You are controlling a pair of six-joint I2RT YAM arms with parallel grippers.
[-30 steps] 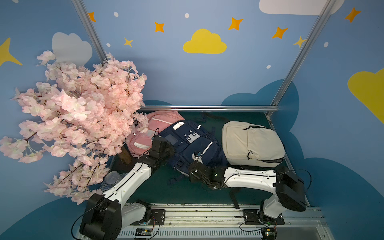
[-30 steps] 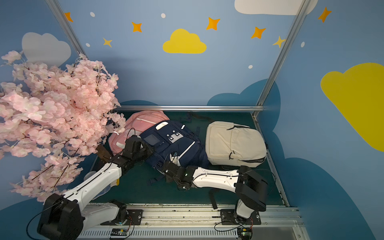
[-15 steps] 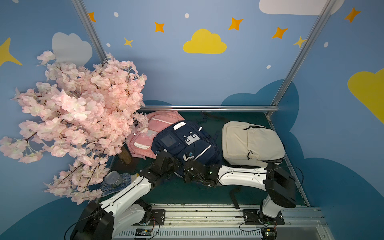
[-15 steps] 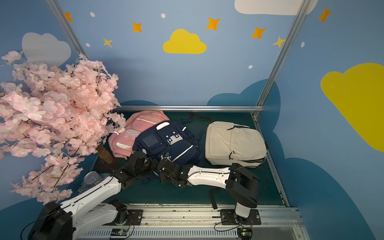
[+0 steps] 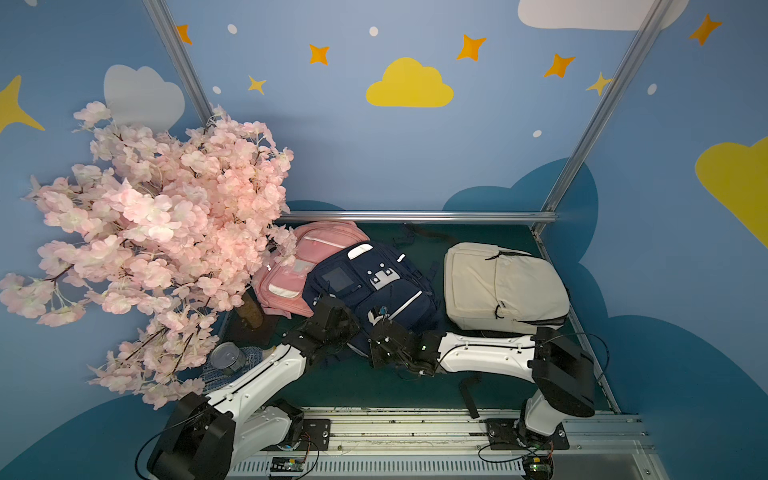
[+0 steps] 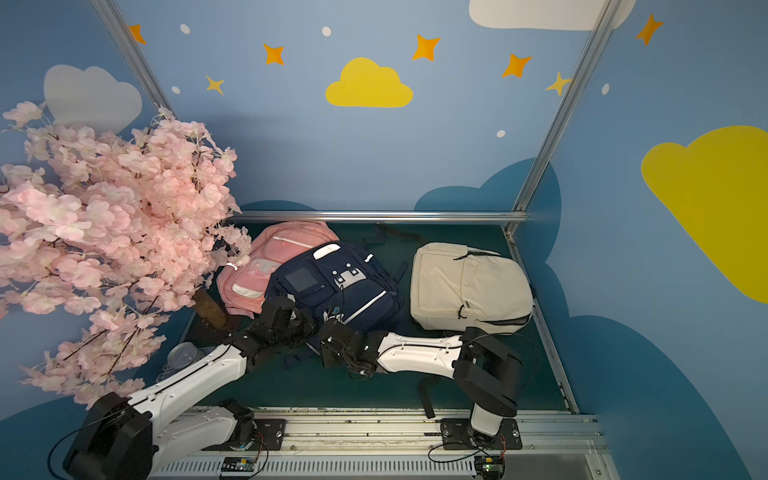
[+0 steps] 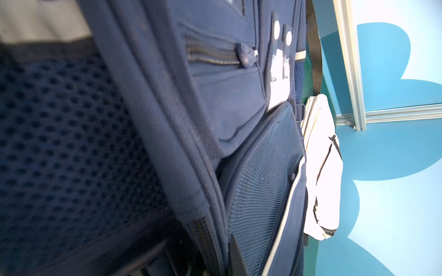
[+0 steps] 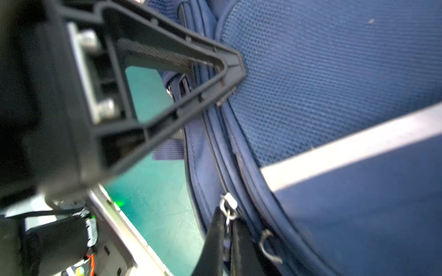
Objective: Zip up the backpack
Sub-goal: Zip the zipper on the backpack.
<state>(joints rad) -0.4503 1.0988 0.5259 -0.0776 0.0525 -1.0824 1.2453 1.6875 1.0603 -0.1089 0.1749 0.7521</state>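
The navy backpack (image 5: 374, 286) (image 6: 332, 286) lies flat in the middle of the green floor in both top views. My left gripper (image 5: 347, 328) (image 6: 299, 322) is at its near left edge. In the right wrist view, the left gripper (image 8: 229, 69) is shut on the backpack's (image 8: 334, 83) edge seam. The left wrist view shows mesh and seam fabric (image 7: 258, 181) against one dark finger (image 7: 235, 258). My right gripper (image 5: 382, 328) (image 8: 228, 229) sits just to the right, shut on a metal zipper pull (image 8: 228, 205). A second pull (image 8: 266, 241) hangs free beside it.
A pink backpack (image 5: 299, 266) lies partly under the navy one's left side. A cream backpack (image 5: 503, 286) lies to the right. A blossom tree (image 5: 158, 232) overhangs the left, with a can (image 5: 226, 357) at its foot. A black strap (image 5: 467, 395) lies near the front rail (image 5: 415, 428).
My left gripper shifted slightly nearer and lower at the navy backpack's near left edge and closed there. The right gripper shifted slightly left, still shut on the pull. The backpack shifted.
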